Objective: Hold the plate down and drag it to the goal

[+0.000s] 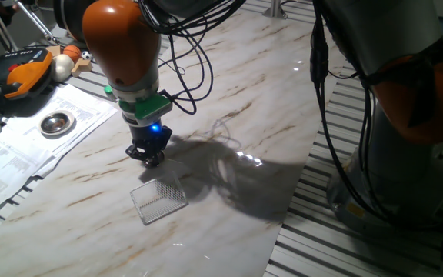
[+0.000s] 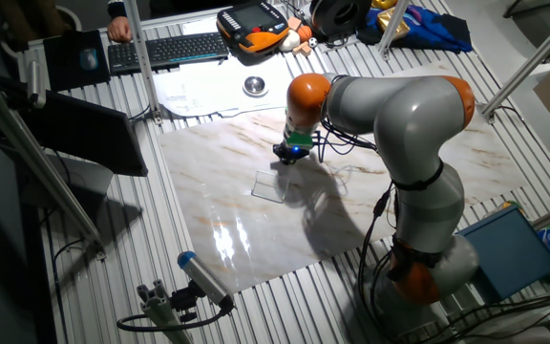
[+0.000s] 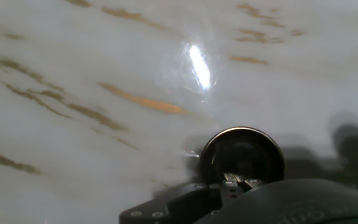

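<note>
The plate (image 3: 241,149), a small round shiny disc with a dark centre, lies on the marble tabletop (image 3: 73,74) in the hand view. My gripper (image 3: 235,181) is shut, with its tip down on the near part of the disc. In one fixed view the gripper (image 1: 151,158) stands upright on the table and hides the plate. The goal (image 1: 158,201), a pale mesh rectangle, lies just in front of the gripper with a short gap between them. In the other fixed view the gripper (image 2: 286,157) is just beyond the goal (image 2: 270,186).
A larger metal dish (image 1: 56,121) sits on printed paper sheets (image 1: 21,150) at the left. An orange-and-black handset (image 1: 21,73) and small balls lie behind it. Black cables (image 1: 187,69) hang by the arm. A keyboard (image 2: 165,50) is at the far side.
</note>
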